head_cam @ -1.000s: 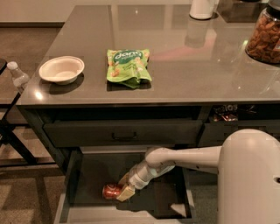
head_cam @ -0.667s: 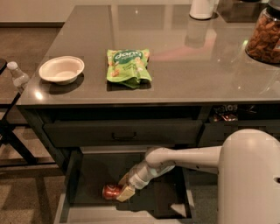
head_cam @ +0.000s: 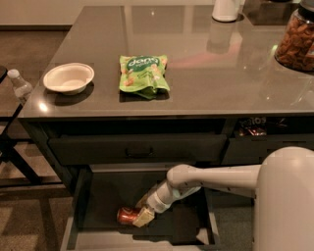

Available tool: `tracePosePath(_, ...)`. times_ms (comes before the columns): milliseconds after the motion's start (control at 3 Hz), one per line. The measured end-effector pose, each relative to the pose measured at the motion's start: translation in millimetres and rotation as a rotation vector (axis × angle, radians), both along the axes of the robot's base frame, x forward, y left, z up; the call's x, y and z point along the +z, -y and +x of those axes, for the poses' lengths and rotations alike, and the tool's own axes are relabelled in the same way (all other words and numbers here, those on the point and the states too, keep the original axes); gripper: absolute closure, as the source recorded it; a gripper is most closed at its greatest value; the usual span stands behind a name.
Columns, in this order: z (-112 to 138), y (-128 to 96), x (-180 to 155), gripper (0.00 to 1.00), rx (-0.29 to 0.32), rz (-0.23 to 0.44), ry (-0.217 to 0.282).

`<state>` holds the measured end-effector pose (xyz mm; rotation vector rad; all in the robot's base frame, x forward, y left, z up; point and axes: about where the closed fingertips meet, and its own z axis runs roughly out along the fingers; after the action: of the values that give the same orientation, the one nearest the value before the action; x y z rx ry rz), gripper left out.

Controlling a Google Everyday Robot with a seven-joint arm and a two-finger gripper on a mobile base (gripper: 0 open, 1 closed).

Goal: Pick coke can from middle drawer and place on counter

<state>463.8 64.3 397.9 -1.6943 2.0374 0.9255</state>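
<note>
Surface: a glossy dark grey-brown tabletop [head_cam: 206, 93] is seen from above, over brown carpet.
Items on tabletop: a white bowl [head_cam: 68, 77] is set near the left edge. A green snack bag [head_cam: 143, 73] lies beside it, toward the middle. A jar of nuts [head_cam: 297, 41] is placed at the far right, and a white vessel [head_cam: 226, 9] at the back.
Off the tabletop: a clear bottle [head_cam: 19, 84] is seen at the left, below the slab edge.
Upper drawer front [head_cam: 137, 148]: closed, with its handle showing.
Middle drawer [head_cam: 103, 193]: pulled out below that front, with its dark floor exposed.
Coke can [head_cam: 125, 214]: lying on its side on the drawer floor, toward the front left and away from the side walls.
Arm [head_cam: 211, 177]: extended from the right, angled down and leftward into the drawer.
Claw [head_cam: 143, 216]: positioned at the right end of the can and in contact with it, low over the drawer floor.
Claw state: it is clamped on the can.
Step in hand: the can is judged to be at the grasp stage. It has not been lifted and the placing has not begun.
Next move: a firm hold across the can body is to be confirmed. A lift is then called for, high enough to pass the drawer's front rim and the slab edge.
Placement: a bare patch of slab in front of the snack bag is judged suitable.
Risk: a can on its side may roll away if it is pushed rather than pinched.
</note>
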Motion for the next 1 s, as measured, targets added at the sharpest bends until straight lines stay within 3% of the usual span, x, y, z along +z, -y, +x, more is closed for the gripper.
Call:
tracePosePath(667, -28, 50, 43, 1.00, -0.135, -0.086, -0.007)
tracePosePath(1000, -31, 52, 45, 1.00, -0.133, -0.093, -0.006)
